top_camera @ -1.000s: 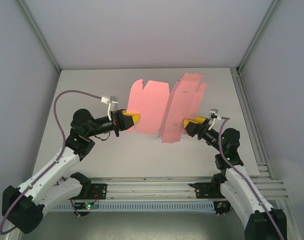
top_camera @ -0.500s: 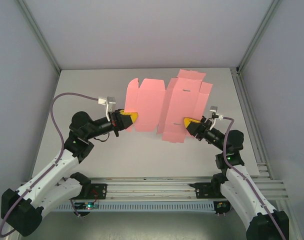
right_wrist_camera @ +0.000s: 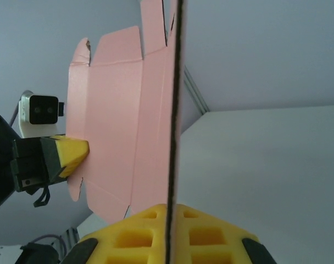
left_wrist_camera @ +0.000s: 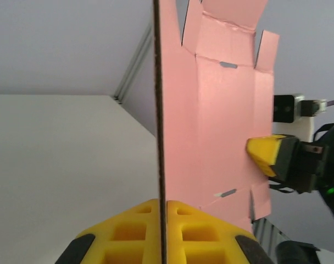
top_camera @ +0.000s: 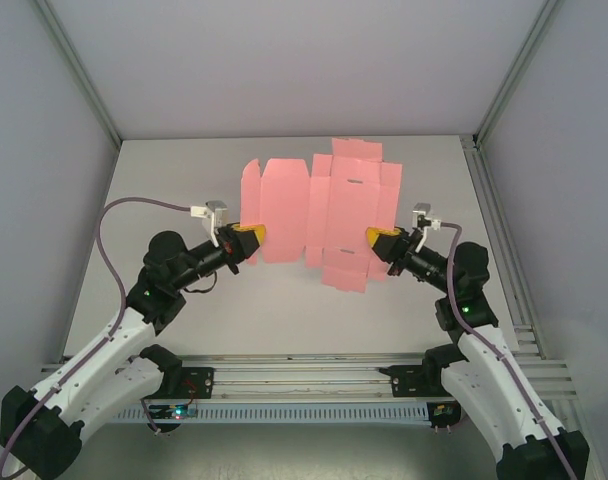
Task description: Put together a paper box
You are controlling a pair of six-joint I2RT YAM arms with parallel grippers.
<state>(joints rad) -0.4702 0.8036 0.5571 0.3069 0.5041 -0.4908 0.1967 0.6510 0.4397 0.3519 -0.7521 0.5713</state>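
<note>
left gripper (top_camera: 246, 237): clamped tight on left edge of the paper box (top_camera: 319, 210) | right gripper (top_camera: 379, 238): clamped tight on right edge | sheet: flat, unfolded, held over table (top_camera: 164, 180), long axis 9-to-3 o'clock between both pincers, both equally near | far flaps: 12 o'clock, free

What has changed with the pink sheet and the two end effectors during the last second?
The right end effector closed on the right edge of the paper box; its jaws were open before. The sheet, bent and tilted earlier, turned and spread out nearly flat between the two end effectors. The left end effector kept its grip on the left edge, in almost the same place.
</note>
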